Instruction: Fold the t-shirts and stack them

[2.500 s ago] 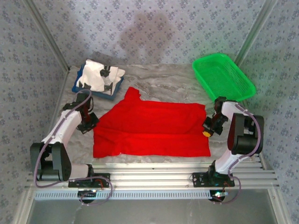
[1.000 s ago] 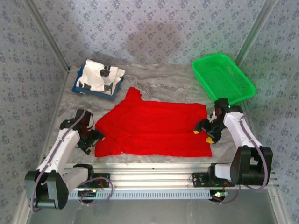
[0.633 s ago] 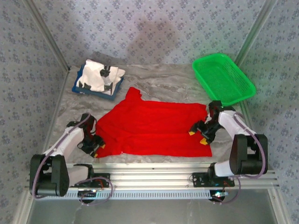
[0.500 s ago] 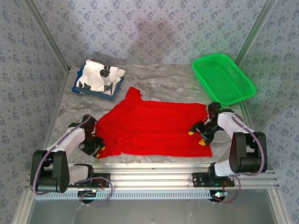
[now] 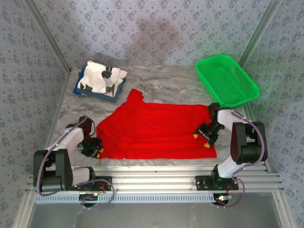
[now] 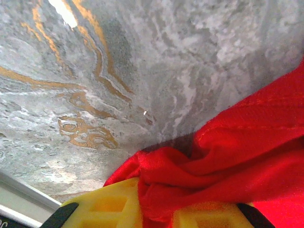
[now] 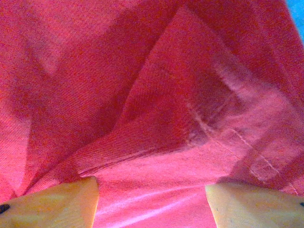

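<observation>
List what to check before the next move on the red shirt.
1. The left gripper holds cloth: ok, a corner of the red t-shirt is bunched between its fingers.
2. The right gripper holds cloth: not ok, its jaws stand open above the shirt.
3. Cloth under the right gripper lies in one layer: not ok, a folded flap shows there.
4. The white t-shirt is out of the way: ok, it lies in the blue tray, apart from the red one.
5. The green basket is out of the way: ok, it stands apart from the shirt.
</observation>
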Controlling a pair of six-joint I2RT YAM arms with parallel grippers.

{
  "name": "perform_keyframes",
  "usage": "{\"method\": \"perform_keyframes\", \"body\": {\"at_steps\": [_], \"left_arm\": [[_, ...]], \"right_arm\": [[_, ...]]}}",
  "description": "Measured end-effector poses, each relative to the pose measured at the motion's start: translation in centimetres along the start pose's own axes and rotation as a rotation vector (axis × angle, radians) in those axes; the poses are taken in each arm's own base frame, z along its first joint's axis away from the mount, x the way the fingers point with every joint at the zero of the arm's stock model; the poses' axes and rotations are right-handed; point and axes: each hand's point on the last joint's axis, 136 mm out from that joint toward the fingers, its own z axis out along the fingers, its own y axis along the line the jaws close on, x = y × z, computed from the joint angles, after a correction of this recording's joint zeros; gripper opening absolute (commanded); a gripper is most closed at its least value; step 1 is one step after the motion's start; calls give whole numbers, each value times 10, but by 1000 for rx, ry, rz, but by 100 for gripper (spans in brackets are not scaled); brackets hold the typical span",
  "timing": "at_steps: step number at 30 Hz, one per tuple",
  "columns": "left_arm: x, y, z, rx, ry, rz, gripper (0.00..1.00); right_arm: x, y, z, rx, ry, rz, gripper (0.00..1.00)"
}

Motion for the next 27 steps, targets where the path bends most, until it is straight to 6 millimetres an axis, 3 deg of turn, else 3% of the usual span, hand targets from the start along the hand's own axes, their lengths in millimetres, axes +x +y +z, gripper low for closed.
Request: {"method": "perform_keyframes", "body": {"at_steps": [3,8,12,16,20,23,27], "left_arm": [[-3,1,-2,-6,-20,13,22],[-14,-1,-17,-19,-106,47,49],[-18,-21,-50,43,-193,94,56],[-17,-47,-84,115,-252,150,61],[11,-75,-92,170,-223,260,64],[41,-89,-80,201,-143,309,64],[72,-84,-52,192,-44,317,64]], "right_arm": [[0,1,-1,2,-1,-2,68],[0,6,-6,-8,-23,-35,71],[-3,12,-19,-23,-72,-79,72],[-4,31,-49,-87,-149,-182,87],[3,53,-84,-189,-239,-312,91],[10,66,-102,-256,-263,-385,92],[21,78,-105,-304,-239,-468,93]]}}
